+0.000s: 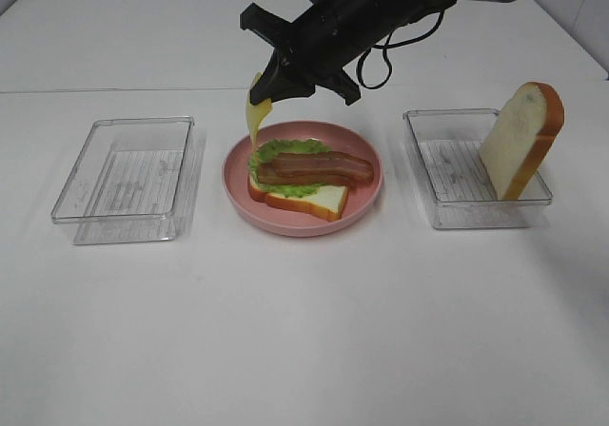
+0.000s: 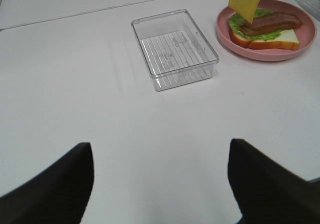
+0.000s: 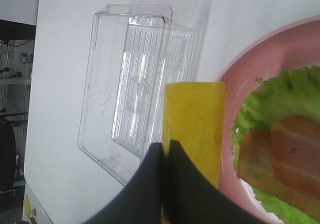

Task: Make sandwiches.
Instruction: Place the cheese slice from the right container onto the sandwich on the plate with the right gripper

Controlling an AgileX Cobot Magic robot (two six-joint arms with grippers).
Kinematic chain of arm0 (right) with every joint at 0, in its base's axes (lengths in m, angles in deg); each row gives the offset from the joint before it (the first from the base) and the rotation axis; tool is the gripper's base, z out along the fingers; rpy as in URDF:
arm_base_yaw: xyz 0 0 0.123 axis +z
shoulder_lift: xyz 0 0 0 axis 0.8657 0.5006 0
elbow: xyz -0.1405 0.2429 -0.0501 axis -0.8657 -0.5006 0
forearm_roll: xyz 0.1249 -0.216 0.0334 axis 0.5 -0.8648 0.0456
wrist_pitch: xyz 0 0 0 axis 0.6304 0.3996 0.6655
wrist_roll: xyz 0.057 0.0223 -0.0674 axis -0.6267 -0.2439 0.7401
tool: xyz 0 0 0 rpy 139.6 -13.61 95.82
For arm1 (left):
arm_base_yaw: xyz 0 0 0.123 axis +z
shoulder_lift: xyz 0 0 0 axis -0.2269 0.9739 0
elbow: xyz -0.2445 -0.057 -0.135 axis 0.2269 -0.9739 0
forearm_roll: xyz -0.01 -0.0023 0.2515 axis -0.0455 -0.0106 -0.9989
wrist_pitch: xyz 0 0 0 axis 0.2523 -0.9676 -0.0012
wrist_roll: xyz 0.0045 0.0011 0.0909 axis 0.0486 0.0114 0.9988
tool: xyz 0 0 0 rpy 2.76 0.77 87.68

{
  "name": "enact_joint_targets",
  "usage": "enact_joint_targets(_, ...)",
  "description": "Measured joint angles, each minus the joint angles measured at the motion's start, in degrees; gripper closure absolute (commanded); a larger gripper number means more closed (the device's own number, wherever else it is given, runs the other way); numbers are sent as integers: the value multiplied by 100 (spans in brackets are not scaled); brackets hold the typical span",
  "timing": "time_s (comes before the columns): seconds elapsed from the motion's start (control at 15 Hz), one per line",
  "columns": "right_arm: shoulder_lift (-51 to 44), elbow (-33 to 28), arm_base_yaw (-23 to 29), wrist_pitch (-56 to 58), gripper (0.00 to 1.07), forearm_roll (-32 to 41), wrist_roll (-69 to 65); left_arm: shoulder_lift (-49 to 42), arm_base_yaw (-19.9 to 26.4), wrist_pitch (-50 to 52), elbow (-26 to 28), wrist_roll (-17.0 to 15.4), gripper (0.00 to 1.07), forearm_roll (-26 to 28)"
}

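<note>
Right end effector [image 1: 269, 86] pinches the cheese slice [image 1: 257, 114] by its top edge. It dangles over the pink plate [image 1: 371, 164] rim beside the half-built sandwich [image 1: 314, 174], presumably to drape onto it. Capping bread slice [image 1: 521, 139] stands propped in its tray [image 1: 447, 212]. Left end effector [image 2: 160, 146] spread, idle above the desk [image 1: 304, 331].

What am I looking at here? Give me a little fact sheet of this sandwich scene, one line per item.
Plate: pink plate, between two trays
Stack on plate: bread slice, then lettuce, then bacon
Cheese: yellow cheese slice hanging over the plate's rim, pinched by the right fingers
Left fingers: open, holding nothing
Top bread: second bread slice leaning in the right clear tray
Left clear tray: nothing visible inside
</note>
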Motion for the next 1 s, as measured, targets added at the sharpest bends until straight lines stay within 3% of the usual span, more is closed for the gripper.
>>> enact_joint_targets(0.27,246,0,0,-23,107,-46,6,0,0,0,0,0,35,0)
enact_joint_targets(0.8,229,-6,0,-23,105,-2240,-1077,0,0,0,0,0,35,0)
enact_joint_targets(1.0,229,-6,0,-23,67,-2326,-1123,0,0,0,0,0,35,0)
